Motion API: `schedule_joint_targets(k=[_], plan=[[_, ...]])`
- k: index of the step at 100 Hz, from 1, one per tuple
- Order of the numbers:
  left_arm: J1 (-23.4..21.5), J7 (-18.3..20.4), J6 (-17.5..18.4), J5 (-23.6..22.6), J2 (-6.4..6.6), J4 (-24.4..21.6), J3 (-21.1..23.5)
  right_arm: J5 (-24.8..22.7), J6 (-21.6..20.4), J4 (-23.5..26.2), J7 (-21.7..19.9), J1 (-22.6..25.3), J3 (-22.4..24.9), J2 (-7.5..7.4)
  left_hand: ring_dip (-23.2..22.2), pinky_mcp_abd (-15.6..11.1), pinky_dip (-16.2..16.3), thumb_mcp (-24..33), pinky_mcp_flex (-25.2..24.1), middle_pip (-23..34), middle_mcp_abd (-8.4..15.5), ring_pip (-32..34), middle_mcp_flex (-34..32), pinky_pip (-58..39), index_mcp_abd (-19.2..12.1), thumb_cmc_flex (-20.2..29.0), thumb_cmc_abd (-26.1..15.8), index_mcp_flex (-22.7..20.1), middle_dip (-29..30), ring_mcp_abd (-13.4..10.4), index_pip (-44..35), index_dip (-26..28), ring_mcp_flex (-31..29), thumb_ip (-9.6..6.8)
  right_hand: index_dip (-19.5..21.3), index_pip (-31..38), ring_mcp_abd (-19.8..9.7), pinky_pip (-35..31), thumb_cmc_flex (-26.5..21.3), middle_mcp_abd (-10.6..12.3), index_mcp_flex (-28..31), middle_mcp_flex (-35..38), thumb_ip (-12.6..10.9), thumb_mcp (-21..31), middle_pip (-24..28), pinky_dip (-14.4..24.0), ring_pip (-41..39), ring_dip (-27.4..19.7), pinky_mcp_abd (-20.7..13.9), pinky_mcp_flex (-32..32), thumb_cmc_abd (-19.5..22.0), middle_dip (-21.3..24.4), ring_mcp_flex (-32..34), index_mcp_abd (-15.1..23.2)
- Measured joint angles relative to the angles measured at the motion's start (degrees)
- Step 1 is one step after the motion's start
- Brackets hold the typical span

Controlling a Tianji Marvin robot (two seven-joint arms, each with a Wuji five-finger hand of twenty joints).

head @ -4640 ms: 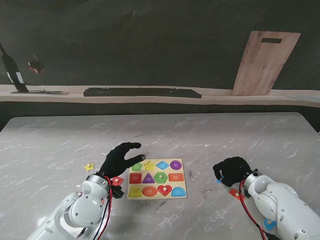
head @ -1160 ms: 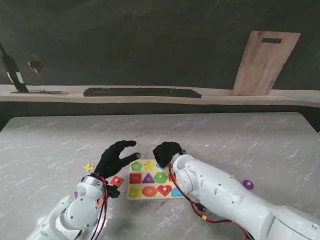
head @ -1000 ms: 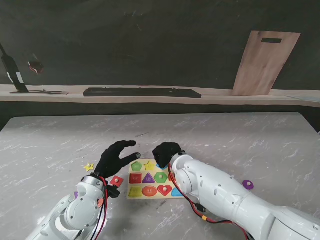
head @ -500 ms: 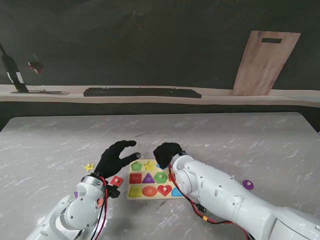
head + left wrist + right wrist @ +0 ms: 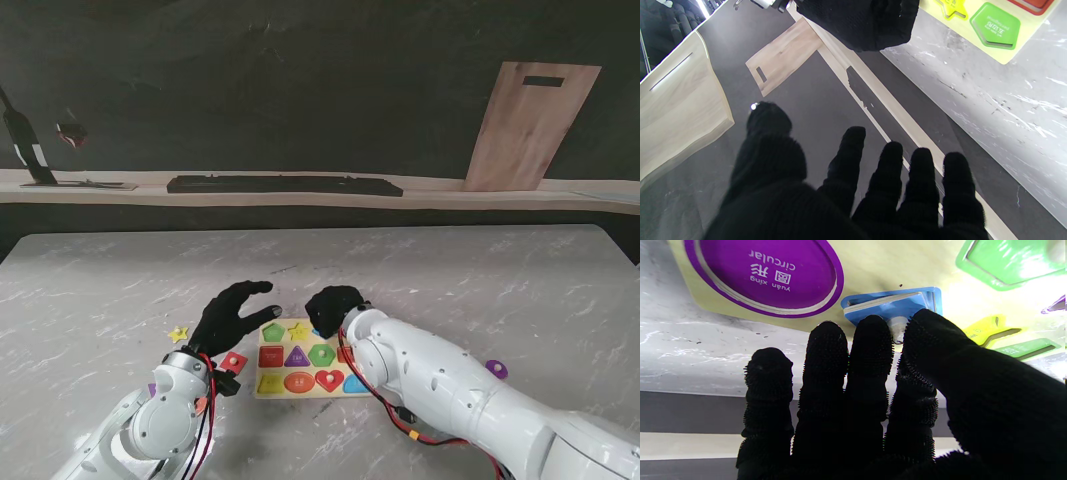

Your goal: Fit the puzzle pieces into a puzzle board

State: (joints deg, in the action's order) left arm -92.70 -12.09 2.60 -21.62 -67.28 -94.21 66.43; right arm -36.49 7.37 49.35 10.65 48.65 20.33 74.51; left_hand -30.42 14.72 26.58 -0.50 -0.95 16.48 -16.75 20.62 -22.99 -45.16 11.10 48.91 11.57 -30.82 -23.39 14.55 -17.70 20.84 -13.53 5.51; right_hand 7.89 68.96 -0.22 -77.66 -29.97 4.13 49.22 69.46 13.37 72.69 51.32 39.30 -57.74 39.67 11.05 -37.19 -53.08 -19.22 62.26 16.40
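The blue piece (image 5: 893, 306) is pinched by its small knob between thumb and fingers (image 5: 870, 340) of the right hand (image 5: 335, 305), tilted over its slot in the far row of the puzzle board (image 5: 313, 384) on the desk (image 5: 450, 280), while the left hand (image 5: 232, 315) is held spread and empty to the board's left.

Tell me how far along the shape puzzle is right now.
Most slots of the yellow wooden puzzle board look empty, with only the green hexagon piece and red heart piece in place. The right hand pinches the knob of the blue diamond piece, tilted over its slot. The purple circle slot looks empty; a purple round piece and yellow star piece lie on the table.
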Motion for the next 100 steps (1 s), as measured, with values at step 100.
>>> schedule_joint_targets(k=[100], plan=[[0.1,0.0,0.0,-0.1,0.00,0.1,-0.1,-0.1,-6.7,-3.4,1.4,-1.6,-1.6,-0.04,0.0,0.0,0.0,0.0,0.0,0.0,0.0,0.0,0.0,0.0,0.0,0.0,0.0,0.0,0.0,0.0,0.0,0.0,0.0,0.00,1.6,1.7,-0.5,0.0,-0.1,0.7,-5.1,-1.4,0.2,-4.1,3.6,0.0,2.0,-1.3,0.0,0.8,5.4,-3.1,-1.6,2.3]])
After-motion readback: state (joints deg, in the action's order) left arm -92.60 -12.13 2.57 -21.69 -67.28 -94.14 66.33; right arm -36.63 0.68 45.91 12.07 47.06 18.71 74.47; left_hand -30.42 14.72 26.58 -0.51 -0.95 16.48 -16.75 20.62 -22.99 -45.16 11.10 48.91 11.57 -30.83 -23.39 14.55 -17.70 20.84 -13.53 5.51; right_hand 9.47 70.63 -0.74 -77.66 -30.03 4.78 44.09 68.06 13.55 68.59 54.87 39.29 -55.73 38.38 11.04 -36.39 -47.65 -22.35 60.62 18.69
